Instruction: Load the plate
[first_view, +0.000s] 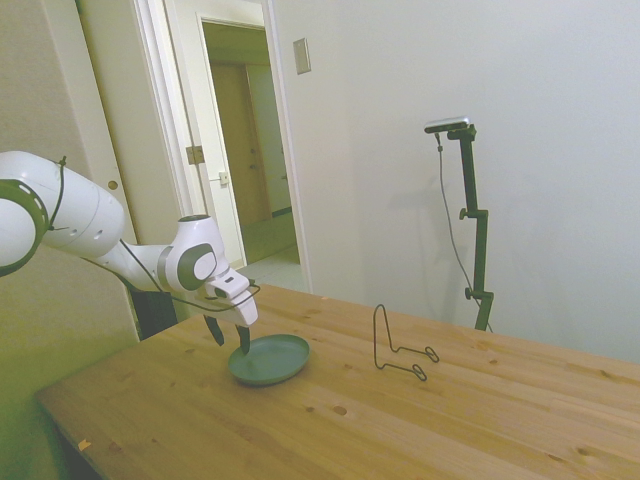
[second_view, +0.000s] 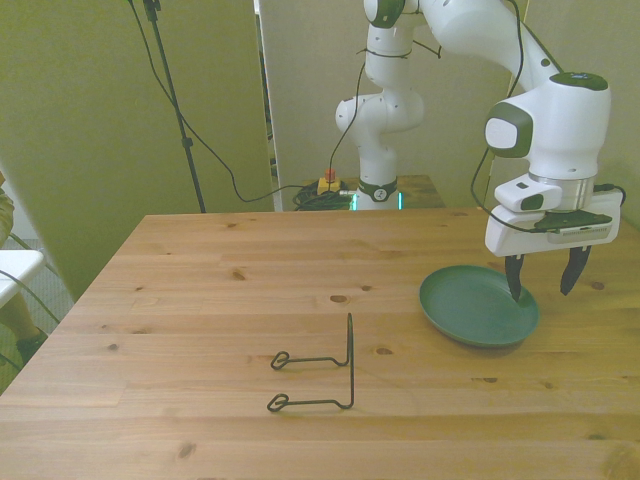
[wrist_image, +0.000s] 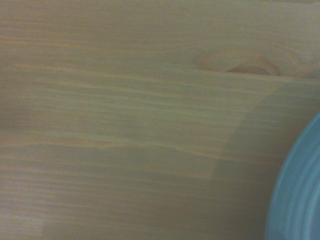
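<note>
Spread wide, the gripper (second_view: 540, 282) hangs over the edge of the plate (second_view: 475, 305) at the front view's right: one dark finger (second_view: 514, 277) points down inside the rim, its tip at or just above the plate's surface, and the other finger (second_view: 573, 270) stands outside the rim over bare wood. Nothing is pinched between them. In the side view the gripper (first_view: 229, 334) shows the same straddle, one finger (first_view: 243, 338) over the near-left part of the plate (first_view: 272, 358) and the other off it; whether a fingertip actually touches the plate cannot be told. The plate is green, round and shallow, lying flat on the wooden table (second_view: 200, 300) with nothing on it. Near the table's middle, well apart from the plate, stands a thin dark wire rack (second_view: 318, 375), an upright loop with two feet running out along the wood; the side view shows the rack (first_view: 398, 345) to the right of the plate. The blurred wrist view shows wood grain (wrist_image: 125, 125) and a curved slice of the plate's rim (wrist_image: 297, 195).
</note>
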